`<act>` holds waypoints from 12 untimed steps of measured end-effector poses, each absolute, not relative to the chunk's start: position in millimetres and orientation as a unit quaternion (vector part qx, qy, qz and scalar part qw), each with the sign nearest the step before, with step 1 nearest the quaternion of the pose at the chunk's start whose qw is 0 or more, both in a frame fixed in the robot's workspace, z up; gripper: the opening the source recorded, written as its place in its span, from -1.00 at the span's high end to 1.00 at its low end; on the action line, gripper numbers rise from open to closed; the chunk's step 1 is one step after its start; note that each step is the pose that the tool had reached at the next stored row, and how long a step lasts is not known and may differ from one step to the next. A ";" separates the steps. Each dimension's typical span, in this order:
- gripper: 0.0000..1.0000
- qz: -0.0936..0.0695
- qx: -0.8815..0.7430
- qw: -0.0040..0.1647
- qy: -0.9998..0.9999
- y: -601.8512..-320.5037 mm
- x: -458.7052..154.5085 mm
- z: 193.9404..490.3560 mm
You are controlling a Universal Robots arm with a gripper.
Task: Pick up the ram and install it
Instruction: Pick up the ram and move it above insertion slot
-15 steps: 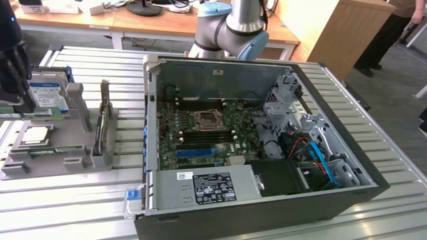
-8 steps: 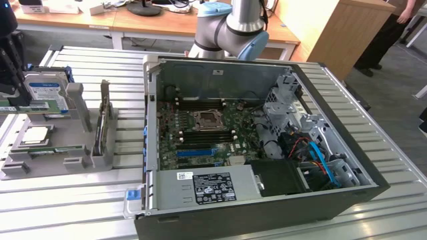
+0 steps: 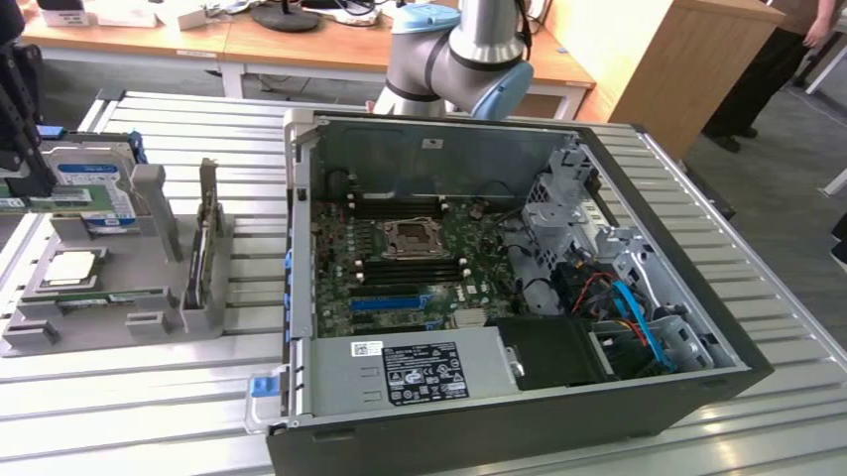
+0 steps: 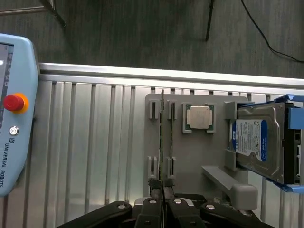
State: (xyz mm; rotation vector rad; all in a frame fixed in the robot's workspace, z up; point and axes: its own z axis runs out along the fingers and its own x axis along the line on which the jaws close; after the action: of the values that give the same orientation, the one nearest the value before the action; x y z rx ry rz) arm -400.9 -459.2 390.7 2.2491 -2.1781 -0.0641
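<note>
The ram (image 4: 162, 142) is a thin green board, seen edge-on in the wrist view as a narrow line running out from between my fingers. My gripper (image 4: 162, 202) is shut on its near end, and the stick hangs over the grey holder (image 4: 190, 156) between its slot posts. At the exterior view's far left, the dark gripper (image 3: 24, 178) holds the ram (image 3: 60, 203), green with a white sticker, in front of the hard drive. The open computer case (image 3: 304, 248) lies well off towards the exterior view's right, its motherboard (image 3: 397, 266) exposed.
The holder (image 3: 79, 327) also carries a silver hard drive (image 4: 254, 142), a square processor chip (image 4: 198, 117) and an upright dark card (image 3: 205, 238). A teach pendant (image 4: 12, 118) lies on the slatted metal table (image 3: 159, 397). A person (image 3: 768, 69) stands at the back right.
</note>
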 end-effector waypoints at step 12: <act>0.76 -0.020 0.718 0.005 -0.696 -459.1 -400.7 407.7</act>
State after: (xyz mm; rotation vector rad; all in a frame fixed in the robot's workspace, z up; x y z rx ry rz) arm -400.7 -459.1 407.7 2.2491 -2.1781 -0.0640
